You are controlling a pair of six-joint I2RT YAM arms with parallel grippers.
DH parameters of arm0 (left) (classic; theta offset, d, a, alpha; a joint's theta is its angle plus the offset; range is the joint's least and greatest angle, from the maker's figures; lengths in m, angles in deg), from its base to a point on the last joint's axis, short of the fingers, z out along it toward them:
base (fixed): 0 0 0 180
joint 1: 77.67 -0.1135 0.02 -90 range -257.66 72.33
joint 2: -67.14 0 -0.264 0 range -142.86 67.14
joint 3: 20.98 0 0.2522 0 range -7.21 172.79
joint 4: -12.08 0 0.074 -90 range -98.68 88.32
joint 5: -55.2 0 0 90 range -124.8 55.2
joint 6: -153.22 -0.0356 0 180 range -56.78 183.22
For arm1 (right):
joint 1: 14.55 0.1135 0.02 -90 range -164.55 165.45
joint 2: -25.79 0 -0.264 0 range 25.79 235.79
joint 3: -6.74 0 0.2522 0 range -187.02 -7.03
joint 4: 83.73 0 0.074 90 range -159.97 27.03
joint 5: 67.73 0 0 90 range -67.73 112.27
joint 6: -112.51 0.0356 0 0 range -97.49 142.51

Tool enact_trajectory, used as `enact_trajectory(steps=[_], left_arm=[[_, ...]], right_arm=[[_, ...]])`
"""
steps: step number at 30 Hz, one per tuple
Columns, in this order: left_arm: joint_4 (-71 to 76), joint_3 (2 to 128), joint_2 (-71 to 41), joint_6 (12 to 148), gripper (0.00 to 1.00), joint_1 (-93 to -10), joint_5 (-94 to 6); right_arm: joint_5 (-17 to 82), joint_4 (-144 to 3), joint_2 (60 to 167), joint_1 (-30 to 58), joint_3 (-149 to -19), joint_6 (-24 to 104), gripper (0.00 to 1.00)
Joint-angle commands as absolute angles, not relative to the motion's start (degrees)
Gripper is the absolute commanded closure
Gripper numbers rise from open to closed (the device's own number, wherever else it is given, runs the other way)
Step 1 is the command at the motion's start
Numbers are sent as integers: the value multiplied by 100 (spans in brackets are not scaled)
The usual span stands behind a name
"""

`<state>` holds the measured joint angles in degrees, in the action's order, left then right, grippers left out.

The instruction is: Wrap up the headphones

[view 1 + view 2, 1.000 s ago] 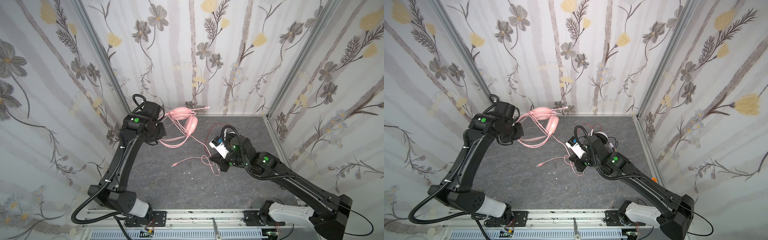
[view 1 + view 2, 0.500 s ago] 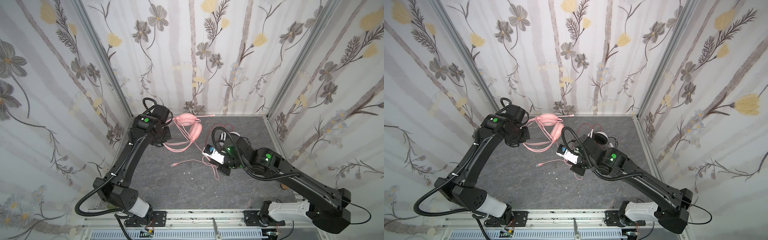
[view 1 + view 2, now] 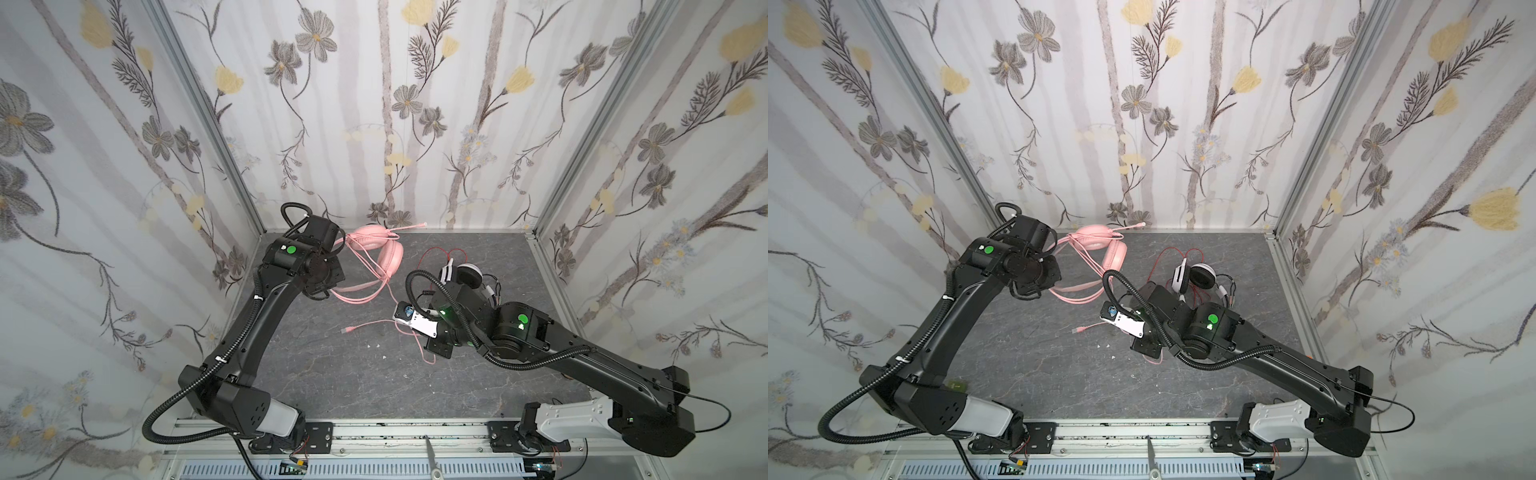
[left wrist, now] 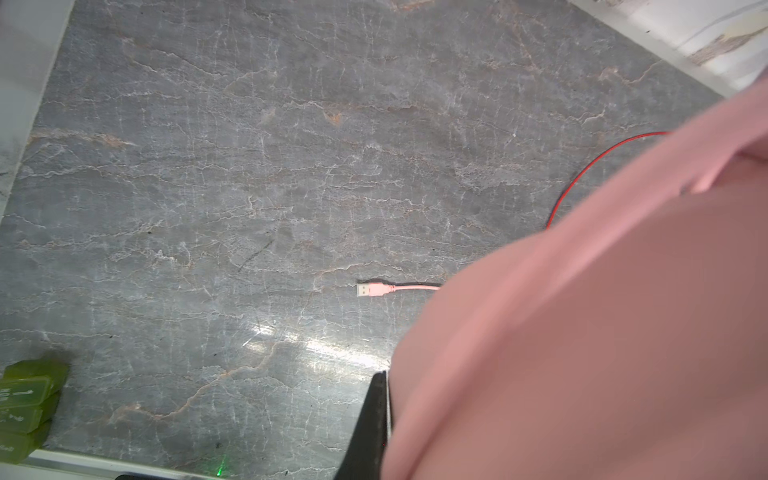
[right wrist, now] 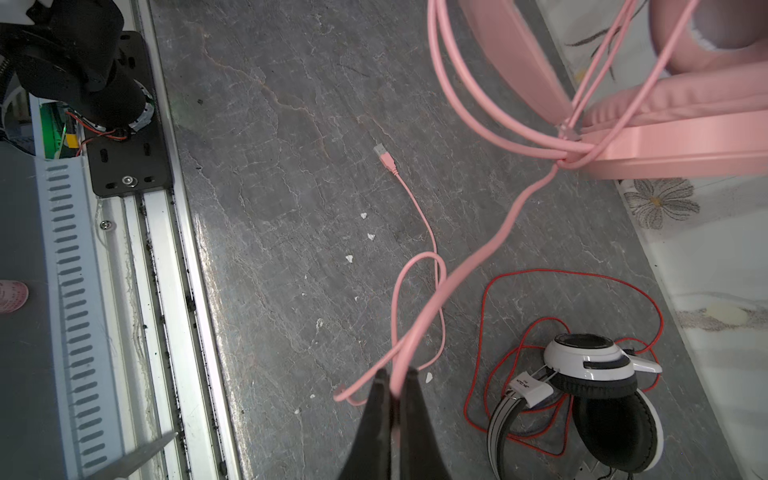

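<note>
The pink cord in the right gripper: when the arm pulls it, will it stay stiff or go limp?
Probably limp: the pink cord curves loosely from the right gripper to the pink headset. Its thin end with the USB plug lies free on the table, so it would likely trail behind. Where it crosses itself, it may tighten into a knot.

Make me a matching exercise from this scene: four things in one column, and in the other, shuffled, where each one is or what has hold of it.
Things:
1. pink headset
2. pink cord
3. USB plug
4. white-and-black headset

Places or states:
A. lying free on the table, at the cord's end
B. clamped in the left gripper
C. resting on the table amid loops of red cord
D. pinched in the right gripper

Pairs: 1-B, 2-D, 3-A, 4-C.
</note>
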<state>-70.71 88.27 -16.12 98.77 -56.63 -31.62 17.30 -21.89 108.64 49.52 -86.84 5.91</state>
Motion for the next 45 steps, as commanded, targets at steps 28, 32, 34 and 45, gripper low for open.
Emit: enact_trajectory(steps=[28, 32, 34, 45], left_arm=[[-10026, 10851, -3037, 9101, 100, -4237, -633], [-10210, 11022, -3240, 9079, 100, -4077, -616], [-10309, 11057, -3312, 9082, 100, -4026, -600], [-10363, 11071, -3166, 9283, 100, -3987, -515]], right_arm=[[-3422, -3273, 11297, 4839, -9720, -1128, 100], [-3748, -4240, 11217, 4830, -9579, -1787, 100], [-3941, -4675, 11155, 4829, -9409, -2246, 100], [-3537, -4098, 10955, 4518, -8725, -1562, 100]])
